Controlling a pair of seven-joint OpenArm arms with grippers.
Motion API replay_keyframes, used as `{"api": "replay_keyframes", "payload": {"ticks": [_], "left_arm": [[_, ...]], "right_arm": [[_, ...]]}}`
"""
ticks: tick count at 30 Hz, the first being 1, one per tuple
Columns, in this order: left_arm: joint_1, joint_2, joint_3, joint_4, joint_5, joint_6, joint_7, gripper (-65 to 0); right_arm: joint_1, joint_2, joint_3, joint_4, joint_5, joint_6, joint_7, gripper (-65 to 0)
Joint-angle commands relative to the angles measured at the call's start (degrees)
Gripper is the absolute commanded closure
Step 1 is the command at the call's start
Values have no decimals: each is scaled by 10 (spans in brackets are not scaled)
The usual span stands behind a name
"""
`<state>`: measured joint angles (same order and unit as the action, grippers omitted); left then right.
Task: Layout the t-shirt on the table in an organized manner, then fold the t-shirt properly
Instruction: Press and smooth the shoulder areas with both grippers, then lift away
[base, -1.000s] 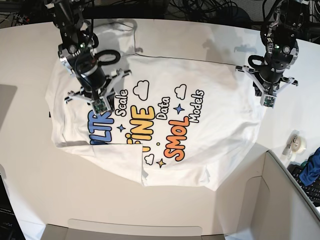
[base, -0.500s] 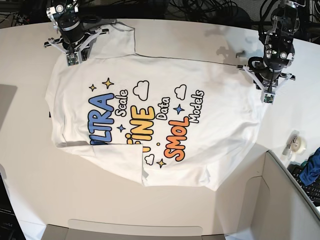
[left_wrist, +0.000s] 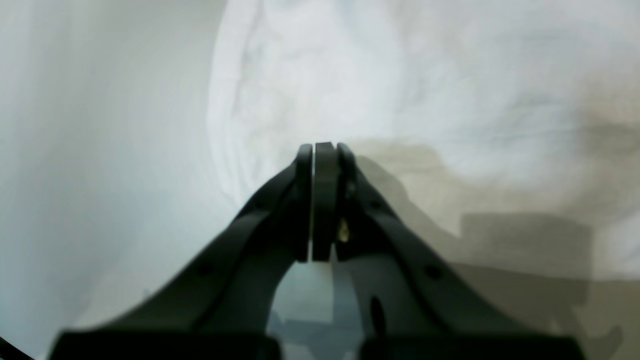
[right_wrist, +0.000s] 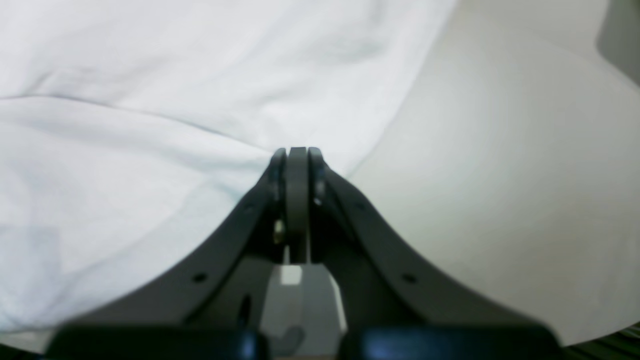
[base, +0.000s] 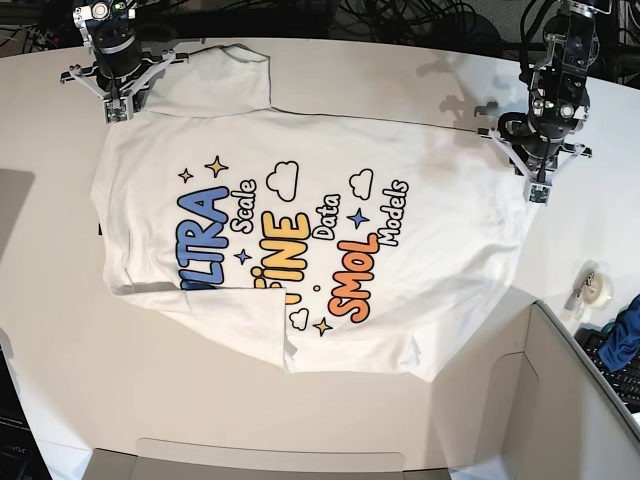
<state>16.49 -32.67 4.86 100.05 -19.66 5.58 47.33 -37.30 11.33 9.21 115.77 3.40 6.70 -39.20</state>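
The t-shirt (base: 300, 240) lies spread on the bench (base: 60, 340), lettering side up, its near hem folded over. Farther back, the left pincer (base: 537, 192) at one edge and the right pincer (base: 113, 112) at the other both have jaws pressed together, holding nothing.

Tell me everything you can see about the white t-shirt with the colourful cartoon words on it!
The white cotton-looking t-shirt lies spread, print side up, on the smooth off-white table. Blue, yellow and orange cartoon lettering, with small clouds and stars, runs slantwise across its middle. The cloth is mostly flat but wrinkled, and one edge near the lower left is folded over, covering part of the lettering. A sleeve pokes out at the top left. Neither gripper holds it: both are shut, empty, near the shirt's edges.
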Motion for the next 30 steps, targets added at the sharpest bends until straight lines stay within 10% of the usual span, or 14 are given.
{"api": "replay_keyframes", "payload": {"ticks": [1,11,16,24,30], "left_arm": [[-4,-9,-3,8,5,3,-10,-4],[3,-9,-3,7,5,3,-10,-4],[8,-8,-3,8,3,3,-11,-11],[11,-8,-11,55,3,4,-11,-214],[32,34,-120,102,1,3,-5,-240]], "right_arm": [[-7,4,8,10,2,0,10,0],[-43,4,93,10,3,3,14,0],[-47,-1,191,10,101,108,9,0],[-9,-2,264,-18,244,133,-62,-20],[4,-2,261,-43,286,134,-66,-140]]}}
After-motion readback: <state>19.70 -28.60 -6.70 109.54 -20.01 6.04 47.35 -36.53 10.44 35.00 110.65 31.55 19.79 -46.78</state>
